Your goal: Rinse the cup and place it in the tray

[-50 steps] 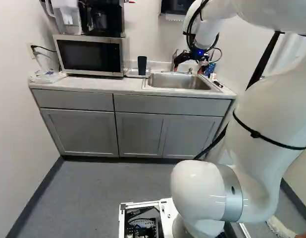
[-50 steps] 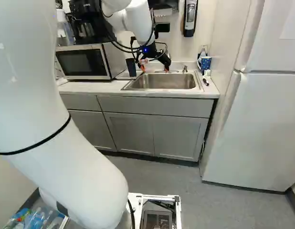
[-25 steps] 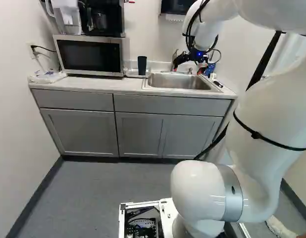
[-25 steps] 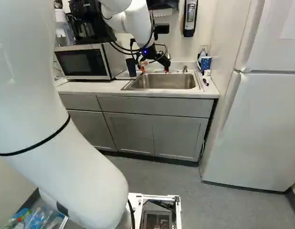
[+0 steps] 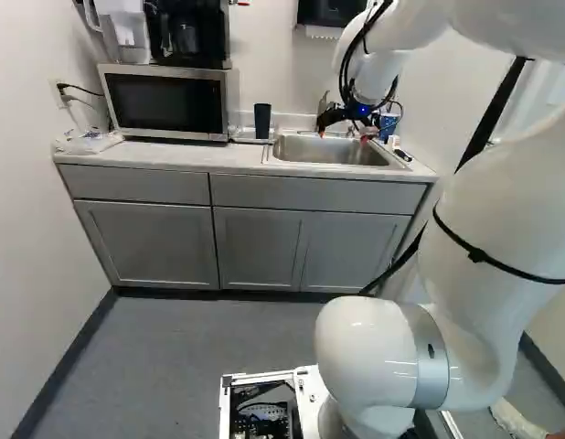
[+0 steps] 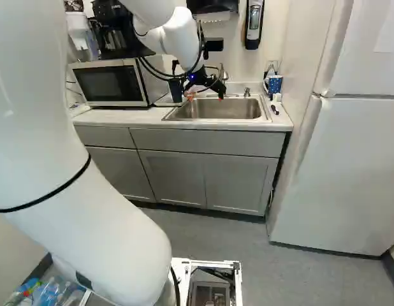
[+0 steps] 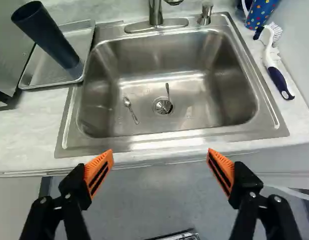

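Note:
Above the front of the sink, my gripper (image 5: 345,135) hangs in the left base view. In the wrist view the gripper (image 7: 160,169) is open, its orange-padded fingers wide apart with nothing between them. A dark cup (image 7: 48,38) stands upright in the metal tray (image 7: 32,75), on the counter beside the sink; in the left base view the cup (image 5: 262,120) is left of the gripper. The steel sink (image 7: 164,131) lies ahead of the fingers, with two spoons on its bottom near the drain. Behind its basin rises the faucet (image 7: 155,12).
Beside the tray stands a microwave (image 5: 165,102) with a coffee maker on top. At the sink's other side are a spotted blue cup (image 7: 260,13) and a brush (image 7: 275,65). A white refrigerator (image 6: 337,172) stands right of the cabinets in the right base view.
The gripper has come lower and closer over the sink's front side, and the arm's upper part has shifted a little. Cup and tray have stayed in place. The base has not moved.

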`<state>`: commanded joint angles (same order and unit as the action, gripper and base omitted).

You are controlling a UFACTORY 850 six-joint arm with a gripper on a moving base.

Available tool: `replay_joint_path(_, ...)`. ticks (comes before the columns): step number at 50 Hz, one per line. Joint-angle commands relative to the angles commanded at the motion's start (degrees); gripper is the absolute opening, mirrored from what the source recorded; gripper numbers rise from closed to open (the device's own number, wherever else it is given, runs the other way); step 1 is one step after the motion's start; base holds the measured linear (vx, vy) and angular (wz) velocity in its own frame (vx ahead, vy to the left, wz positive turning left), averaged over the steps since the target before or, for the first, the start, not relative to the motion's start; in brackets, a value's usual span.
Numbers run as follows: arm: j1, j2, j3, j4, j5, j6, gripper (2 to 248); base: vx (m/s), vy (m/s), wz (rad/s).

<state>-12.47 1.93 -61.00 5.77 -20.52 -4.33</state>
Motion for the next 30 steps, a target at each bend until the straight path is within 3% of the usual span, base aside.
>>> replay_joint_path(30,2.29,2.58,10.27,-1.06,12.94,0.79,247,0.0,0.0,0.0)
